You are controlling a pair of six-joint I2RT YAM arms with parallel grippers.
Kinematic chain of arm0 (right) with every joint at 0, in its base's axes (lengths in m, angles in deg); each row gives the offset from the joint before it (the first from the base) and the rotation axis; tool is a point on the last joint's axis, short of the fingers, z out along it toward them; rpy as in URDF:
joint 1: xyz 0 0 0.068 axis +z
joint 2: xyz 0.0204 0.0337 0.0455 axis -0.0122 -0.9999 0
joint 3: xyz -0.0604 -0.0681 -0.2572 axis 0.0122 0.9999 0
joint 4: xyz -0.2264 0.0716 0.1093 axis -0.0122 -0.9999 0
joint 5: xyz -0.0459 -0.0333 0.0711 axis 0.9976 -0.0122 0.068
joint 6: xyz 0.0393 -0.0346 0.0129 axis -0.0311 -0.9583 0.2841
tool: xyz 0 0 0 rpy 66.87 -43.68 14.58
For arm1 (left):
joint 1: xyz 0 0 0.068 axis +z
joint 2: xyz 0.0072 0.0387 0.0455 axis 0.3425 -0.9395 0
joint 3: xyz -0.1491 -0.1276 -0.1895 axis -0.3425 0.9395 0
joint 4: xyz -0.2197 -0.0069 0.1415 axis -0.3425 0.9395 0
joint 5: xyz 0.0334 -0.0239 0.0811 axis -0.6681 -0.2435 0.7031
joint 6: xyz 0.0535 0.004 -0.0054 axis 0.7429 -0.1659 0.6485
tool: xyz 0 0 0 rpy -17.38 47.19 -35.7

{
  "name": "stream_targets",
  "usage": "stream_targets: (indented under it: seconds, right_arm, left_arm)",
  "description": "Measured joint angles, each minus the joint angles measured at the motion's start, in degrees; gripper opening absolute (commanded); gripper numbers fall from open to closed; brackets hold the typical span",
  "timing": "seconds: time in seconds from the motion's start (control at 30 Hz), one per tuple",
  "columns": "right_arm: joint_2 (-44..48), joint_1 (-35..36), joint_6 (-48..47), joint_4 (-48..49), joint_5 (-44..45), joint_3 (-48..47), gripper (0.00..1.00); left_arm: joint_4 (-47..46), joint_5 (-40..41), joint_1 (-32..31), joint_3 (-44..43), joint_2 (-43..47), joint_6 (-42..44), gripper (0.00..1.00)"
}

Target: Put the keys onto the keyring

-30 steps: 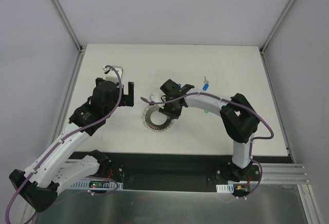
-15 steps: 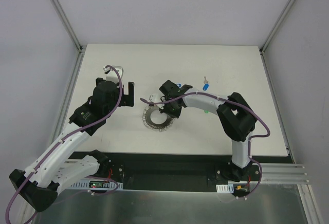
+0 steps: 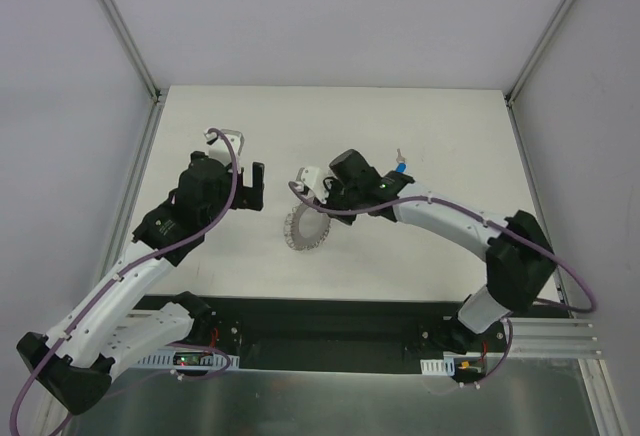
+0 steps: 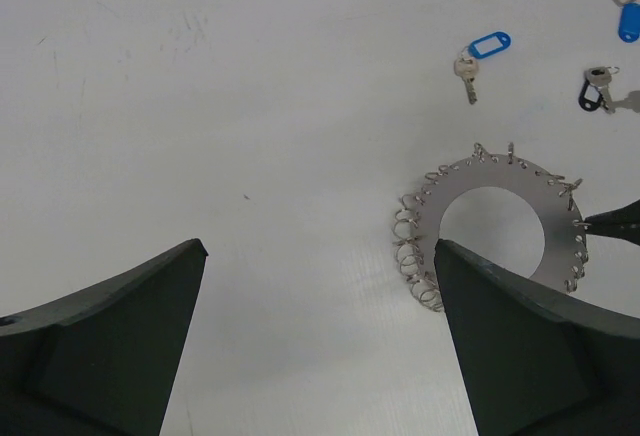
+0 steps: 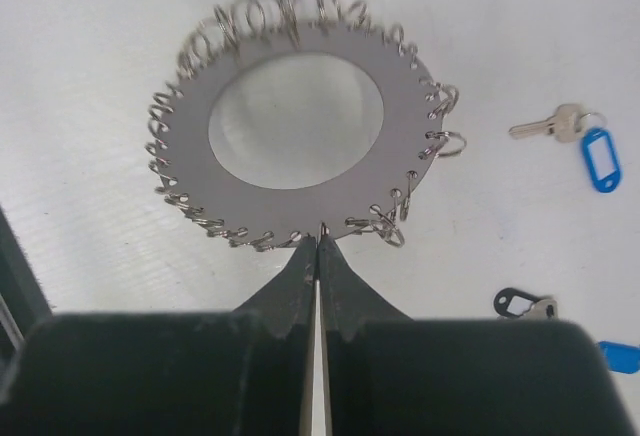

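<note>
The keyring (image 5: 403, 121) is held up over the white table (image 3: 420, 116) near its middle, between the two arms. From above it reads as an oval with its long axis running near to far. This suggests it is tipped up at its right side, with that edge off the table. Small wire loops fringe its rim all the way round.

The right gripper (image 5: 319, 241) has its fingers pressed together, with the right edge of the keyring nipped between the tips. The left gripper (image 4: 318, 248) stands to the left of the keyring and apart from it. Its fingers (image 4: 110, 336) are spread wide with nothing between them.

The keys lie loose on the table to the right of the keyring and further back, none touching it. One key with a blue tag (image 4: 488, 46) is nearest the keyring. A second with a dark tag (image 5: 520, 303) is beyond it. A third blue tag (image 4: 630, 21) is cut off by the picture edge. From above only one blue-tagged key (image 3: 400, 164) shows, its blade pointing far. The right arm covers the table beside it.
</note>
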Motion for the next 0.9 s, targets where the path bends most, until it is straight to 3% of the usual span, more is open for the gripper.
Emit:
stream_targets:
  seconds: [0.3, 0.57, 0.9]
  right_arm:
    - [21.05, 0.61, 8.96, 17.53, -4.74, 13.97, 0.01]
    - [32.00, 0.61, 16.55, 28.98, -8.66, 21.88, 0.01]
    - [44.83, 0.61, 22.27, 35.76, -10.86, 31.47, 0.01]
  left_arm:
    - [-3.93, -12.44, 0.00, 2.38, 5.51, 4.04, 0.98]
    - [-9.60, -27.85, 0.00, 5.97, 11.13, 10.62, 0.99]
    - [-12.26, -52.19, 0.00, 3.48, 2.03, 17.33, 0.99]
